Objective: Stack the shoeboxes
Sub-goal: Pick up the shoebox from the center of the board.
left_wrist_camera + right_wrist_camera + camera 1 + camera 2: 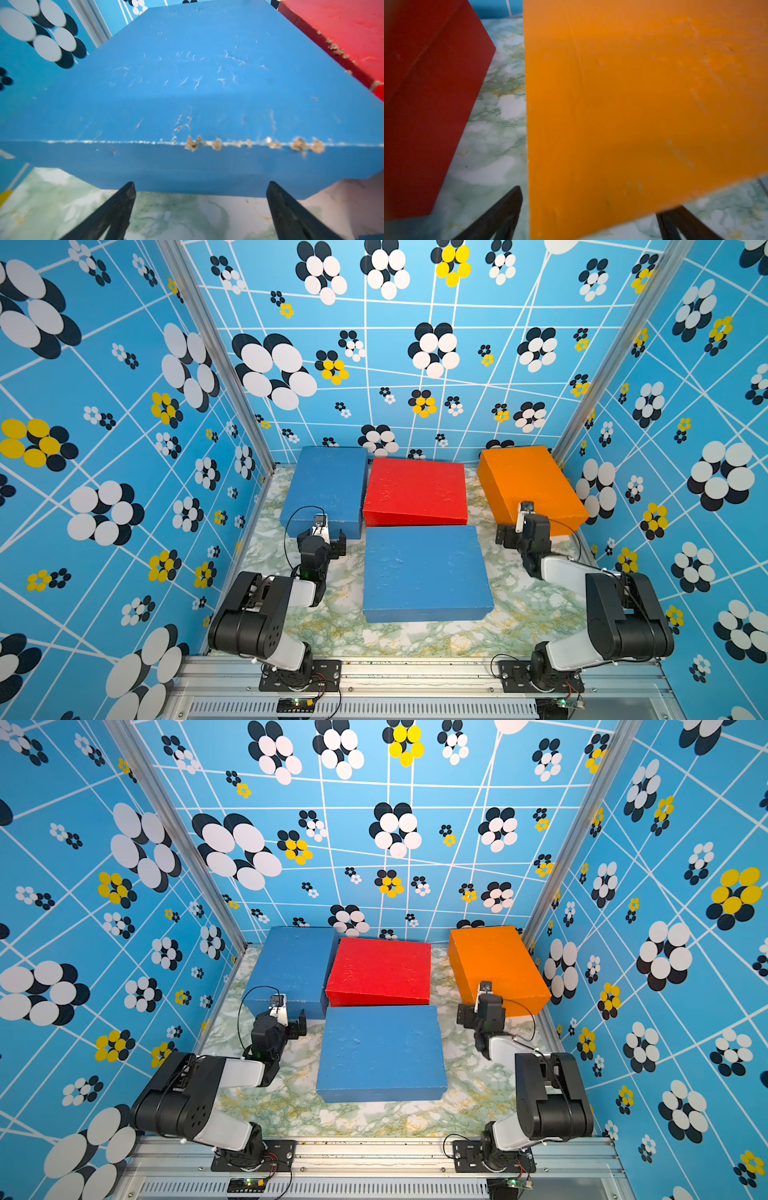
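Left wrist view gives us the far blue shoebox: matte, scuffed, cardboard showing along a chipped edge, left gripper spread just before it. In a top view we see it back-left on the marble table, red shoebox tilted beside it, near blue shoebox flat mid-table, orange shoebox tilted back-right, right gripper spread at its corner.

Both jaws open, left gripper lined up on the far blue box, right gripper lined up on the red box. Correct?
One error: the right gripper is lined up on the orange box, not the red box. The right wrist view shows orange ahead of its open jaws, with red off to one side. The rest stands: the left gripper, jaws open, faces the far blue box.
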Available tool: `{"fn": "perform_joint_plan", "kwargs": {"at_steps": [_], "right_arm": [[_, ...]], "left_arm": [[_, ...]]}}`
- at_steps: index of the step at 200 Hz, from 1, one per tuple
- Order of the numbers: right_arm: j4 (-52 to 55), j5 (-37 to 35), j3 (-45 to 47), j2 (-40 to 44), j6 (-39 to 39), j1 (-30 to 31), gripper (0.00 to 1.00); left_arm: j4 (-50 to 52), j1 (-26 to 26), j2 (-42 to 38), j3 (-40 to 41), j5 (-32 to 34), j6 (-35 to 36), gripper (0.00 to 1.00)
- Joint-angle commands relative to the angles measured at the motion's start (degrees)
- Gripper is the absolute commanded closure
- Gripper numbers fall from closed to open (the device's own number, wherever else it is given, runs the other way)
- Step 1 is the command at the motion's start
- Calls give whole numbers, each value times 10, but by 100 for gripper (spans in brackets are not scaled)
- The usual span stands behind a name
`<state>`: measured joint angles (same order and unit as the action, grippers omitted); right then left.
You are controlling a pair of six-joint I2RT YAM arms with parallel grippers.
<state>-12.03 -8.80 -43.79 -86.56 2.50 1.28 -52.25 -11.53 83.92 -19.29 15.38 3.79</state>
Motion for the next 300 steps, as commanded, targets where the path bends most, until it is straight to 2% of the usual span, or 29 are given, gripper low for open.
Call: {"fn": "perform_joint_plan", "kwargs": {"at_steps": [1, 23, 52, 72, 86, 95, 103, 106, 115, 119, 128, 132, 142, 159, 186, 215, 263, 300], "right_arm": [[211, 53, -122, 20, 9, 1, 1], [218, 37, -127, 68, 11, 29, 1], [267, 13, -137, 145, 24, 49, 1], [326, -4, -145, 200, 67, 72, 1], [383, -57, -155, 243, 75, 92, 1], [370, -77, -129, 290, 81, 102, 1], [342, -109, -90, 336, 127, 102, 1], [345, -137, -80, 352, 172, 102, 1], [456, -222, -77, 389, 325, 102, 1], [472, -235, -73, 399, 346, 100, 1], [444, -119, -67, 413, 247, 94, 5], [454, -96, -77, 406, 235, 96, 5], [534, -89, -119, 378, 247, 100, 5], [586, -106, -135, 361, 230, 135, 1], [587, -56, -100, 375, 231, 148, 1], [562, 41, -74, 357, 227, 165, 1], [568, 41, -78, 323, 217, 212, 1], [559, 50, -72, 307, 206, 223, 1]], "left_arm": [[54, -56, -87, -22, 139, 57, 0], [131, -85, -193, -23, 198, 36, 0], [313, -89, -332, -68, 179, -22, 0], [438, -89, -363, -137, 160, -55, 1], [524, -89, -358, -193, 130, -84, 0], [562, -89, -353, -222, 105, -107, 1], [585, -89, -349, -239, 77, -125, 0], [591, -90, -346, -243, 68, -131, 0], [605, -91, -338, -253, 49, -152, 0], [614, -92, -333, -258, 42, -162, 1], [633, -91, -324, -268, 27, -184, 0], [642, -92, -321, -271, 18, -189, 0], [666, -94, -312, -280, -3, -201, 0], [688, -100, -302, -279, -25, -236, 0], [695, -120, -285, -254, -55, -275, 0], [661, -139, -278, -201, -67, -307, 0], [603, -139, -256, -142, -123, -365, 1], [590, -144, -236, -139, -149, -376, 0]]}}
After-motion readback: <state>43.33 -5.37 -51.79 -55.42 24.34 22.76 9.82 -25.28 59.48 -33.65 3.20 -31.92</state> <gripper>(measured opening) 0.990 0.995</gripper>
